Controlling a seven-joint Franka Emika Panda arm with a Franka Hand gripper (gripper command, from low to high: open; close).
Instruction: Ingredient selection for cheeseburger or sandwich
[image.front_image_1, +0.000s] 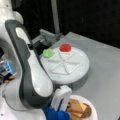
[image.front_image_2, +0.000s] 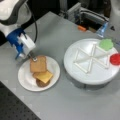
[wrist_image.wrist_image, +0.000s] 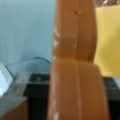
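From where I stand, the gripper (image.front_image_2: 33, 58) hangs low over the white plate (image.front_image_2: 25, 82), at its edge toward a front view's left, with its tip at the corner of a tan toast slice (image.front_image_2: 38, 64). Its jaws are parted only a little, and they have the toast pinched. The sandwich sits on the white plate: the toast hangs at a slant above it in my gripper, the yellow cheese square (image.front_image_2: 43, 76) lies on the plate, and the dark patty (image.front_image_2: 41, 83) peeks out beneath. In the wrist view the toast (wrist_image.wrist_image: 75, 62) fills the middle, with cheese (wrist_image.wrist_image: 107, 37) beside it. The green lettuce (image.front_image_2: 106, 43) and red tomato (image.front_image_2: 115, 59) lie well away from the white plate, on the round divided tray (image.front_image_2: 85, 75). I judge that the toast-laying step is in hand. Any further move calls for a straight, gentle lowering, so the loose stack is not dragged.
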